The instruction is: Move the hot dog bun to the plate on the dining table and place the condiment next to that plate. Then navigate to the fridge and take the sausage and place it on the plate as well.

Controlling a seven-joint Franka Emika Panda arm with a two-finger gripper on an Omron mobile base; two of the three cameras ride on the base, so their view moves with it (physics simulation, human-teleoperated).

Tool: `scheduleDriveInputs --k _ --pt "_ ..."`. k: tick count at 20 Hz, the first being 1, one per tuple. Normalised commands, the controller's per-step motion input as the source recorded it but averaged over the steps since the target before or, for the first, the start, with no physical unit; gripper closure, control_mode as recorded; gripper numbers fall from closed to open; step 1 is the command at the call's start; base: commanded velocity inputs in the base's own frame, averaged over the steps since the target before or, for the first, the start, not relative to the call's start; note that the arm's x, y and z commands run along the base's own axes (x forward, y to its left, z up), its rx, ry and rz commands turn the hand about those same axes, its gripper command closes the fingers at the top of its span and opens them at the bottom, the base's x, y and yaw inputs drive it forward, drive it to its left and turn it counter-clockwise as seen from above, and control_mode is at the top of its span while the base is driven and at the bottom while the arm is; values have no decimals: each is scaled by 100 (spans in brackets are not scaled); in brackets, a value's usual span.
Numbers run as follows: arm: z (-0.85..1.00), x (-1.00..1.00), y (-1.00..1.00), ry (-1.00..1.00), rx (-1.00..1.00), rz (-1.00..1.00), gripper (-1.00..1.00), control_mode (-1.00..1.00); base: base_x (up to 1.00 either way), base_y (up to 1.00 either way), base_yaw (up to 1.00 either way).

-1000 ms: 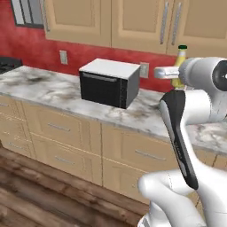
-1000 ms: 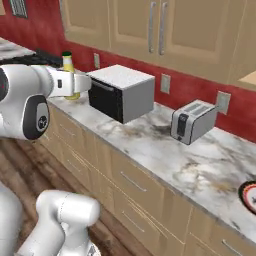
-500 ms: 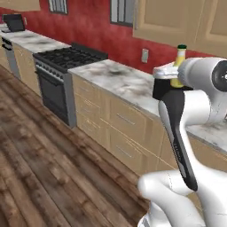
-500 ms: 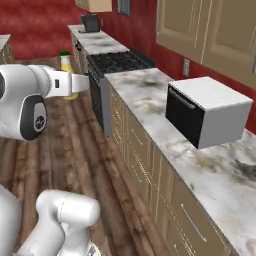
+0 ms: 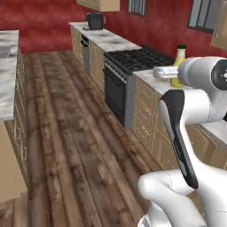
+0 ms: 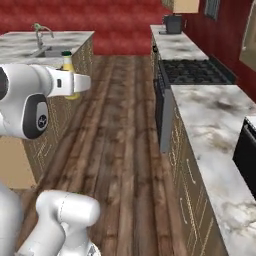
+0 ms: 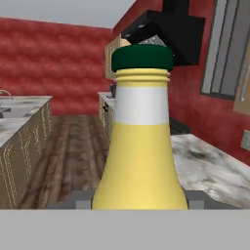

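Observation:
The condiment [image 7: 139,156], a yellow bottle with a green cap and pale label band, stands upright in my gripper [image 7: 139,201], which is shut on its lower body. In the left base view the condiment [image 5: 179,66] rises above the gripper [image 5: 176,76] at chest height. From the right base, the condiment [image 6: 68,64] and gripper [image 6: 71,83] hang over the aisle. The dining table [image 6: 30,46] with its inset sink and faucet lies to the left, and its edge [image 5: 8,75] shows again. The plate, bun, fridge and sausage are out of view.
A wood-floor aisle [image 5: 66,133] runs between the island and the wall counter. A black stove [image 6: 192,72] sits in that marble counter [image 6: 215,115], with a dark coffee maker [image 6: 173,23] at its far end. A black microwave's edge [image 6: 248,150] is at the right.
The base has turned, so the whole scene swung: microwave and toaster slid out, and the stove, aisle and island came in. The bottle stays held in the gripper.

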Motion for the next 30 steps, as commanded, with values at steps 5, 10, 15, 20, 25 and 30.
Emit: scheduleDriveInputs --k 5,10,15,20,25,30 --pt "0 0 0 0 0 0 100 100 18 55 67" --pt "0 0 0 0 0 0 100 100 41 70 52" --pt "0 0 0 0 0 0 100 100 97 66 13" --pt "0 0 0 0 0 0 100 100 100 85 3" --pt "0 0 0 0 0 0 100 100 96 85 17" --pt "0 0 0 0 0 0 100 100 100 3 39"
